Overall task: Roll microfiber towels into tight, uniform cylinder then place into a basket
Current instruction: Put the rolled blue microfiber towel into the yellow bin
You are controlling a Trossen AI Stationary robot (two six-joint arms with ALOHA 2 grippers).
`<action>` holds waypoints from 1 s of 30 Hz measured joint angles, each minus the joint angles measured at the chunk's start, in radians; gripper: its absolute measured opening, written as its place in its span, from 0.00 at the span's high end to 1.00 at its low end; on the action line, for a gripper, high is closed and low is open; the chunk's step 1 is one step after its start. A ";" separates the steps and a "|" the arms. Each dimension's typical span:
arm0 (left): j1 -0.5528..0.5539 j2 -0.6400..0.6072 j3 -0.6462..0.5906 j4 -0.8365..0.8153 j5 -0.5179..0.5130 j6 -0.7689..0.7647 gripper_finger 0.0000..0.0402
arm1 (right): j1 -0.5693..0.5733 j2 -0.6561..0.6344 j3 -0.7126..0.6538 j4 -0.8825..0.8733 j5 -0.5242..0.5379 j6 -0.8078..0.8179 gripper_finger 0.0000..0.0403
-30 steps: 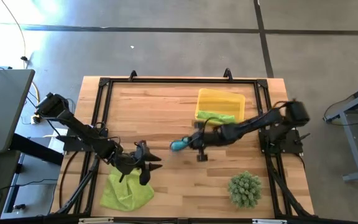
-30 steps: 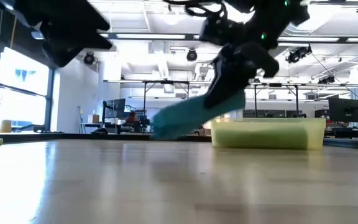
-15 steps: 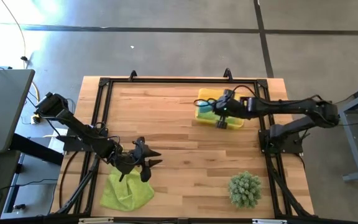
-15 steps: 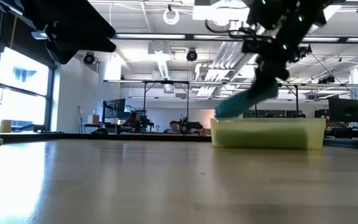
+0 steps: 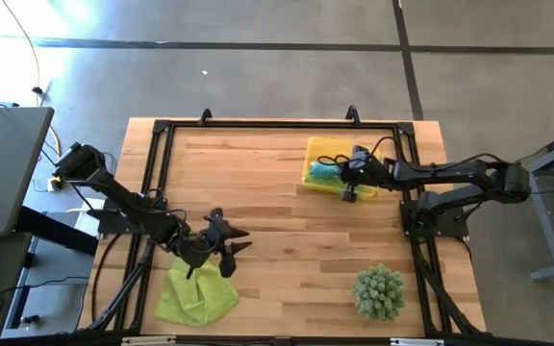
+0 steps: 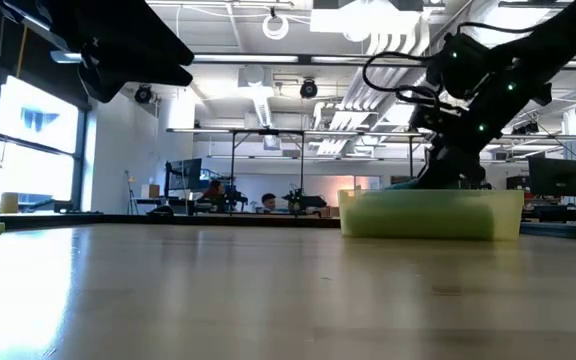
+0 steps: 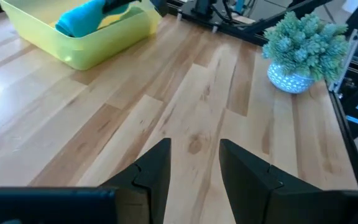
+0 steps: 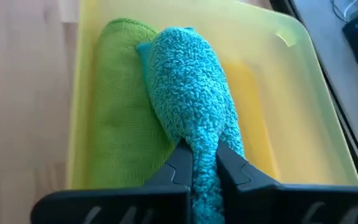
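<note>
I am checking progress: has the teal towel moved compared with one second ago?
Yes. The right gripper carried the teal towel from mid-table to the yellow basket, beside the rolled green towel.

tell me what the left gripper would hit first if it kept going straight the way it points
Probably nothing soon: the left gripper, fingers apart, faces bare wooden tabletop. The shallow yellow plastic tray lies to one side, the spiky green plant to the other, though depth is uncertain.

Wooden table (image 5: 267, 173) — yellow basket (image 5: 340, 150), loose lime-green towel (image 5: 196, 296) (crumpled), spiky potted plant (image 5: 380, 293)
</note>
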 joint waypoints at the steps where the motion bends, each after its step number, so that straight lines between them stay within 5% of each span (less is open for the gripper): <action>1: 0.006 0.000 0.000 0.000 0.000 0.000 0.69 | -0.004 0.000 -0.009 0.005 0.000 0.004 0.99; 18: 0.061 0.000 0.000 0.000 0.008 0.027 0.69 | -0.010 0.000 -0.066 0.065 -0.018 0.007 0.94; 30: 0.060 0.000 0.000 0.000 0.074 0.024 0.69 | -0.010 0.000 -0.062 0.062 -0.033 0.079 0.56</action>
